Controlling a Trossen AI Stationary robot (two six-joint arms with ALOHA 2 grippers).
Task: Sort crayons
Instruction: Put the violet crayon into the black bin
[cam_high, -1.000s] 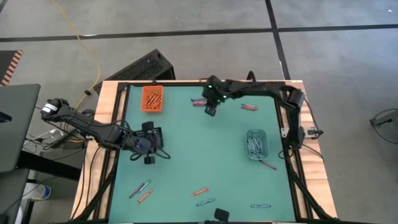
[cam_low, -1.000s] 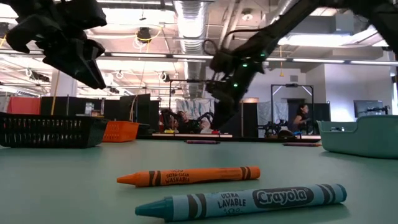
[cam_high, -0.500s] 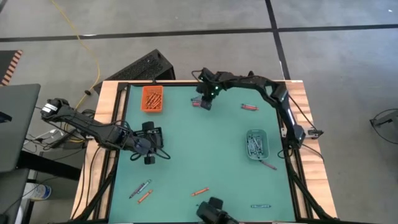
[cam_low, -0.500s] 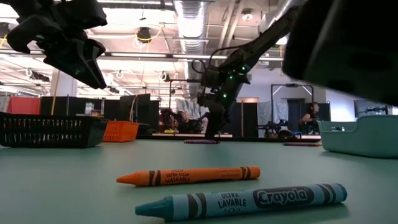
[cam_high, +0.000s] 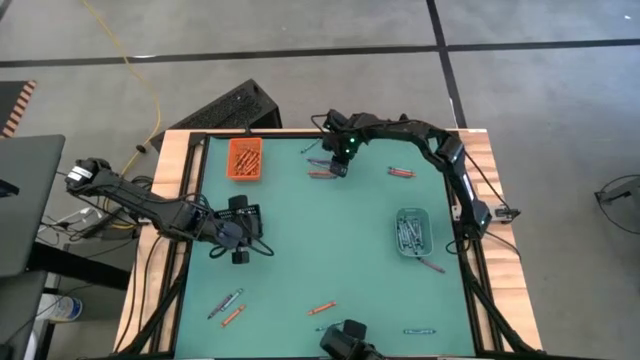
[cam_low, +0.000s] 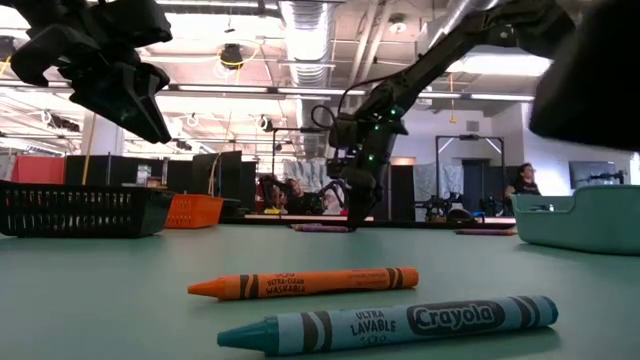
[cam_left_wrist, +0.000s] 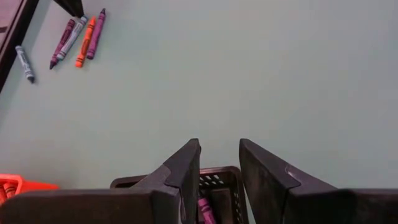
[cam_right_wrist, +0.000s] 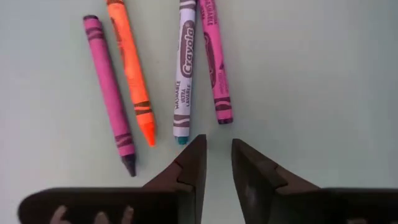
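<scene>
Paper-wrapped cylindrical crayons (cam_right_wrist: 159, 81) lie before right claw (cam_right_wrist: 217, 163).

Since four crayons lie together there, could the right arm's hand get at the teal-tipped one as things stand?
Probably yes: the right hand hangs right at the teal crayon, nothing between. But the orange and pink crayons flank it closely, so a clean single pick looks tight.

Lighting: even, bright overhead ceiling strips (cam_low: 250, 92); soft shadows. Focus: near crayons (cam_low: 390, 324) sharp, background room slightly soft.
</scene>
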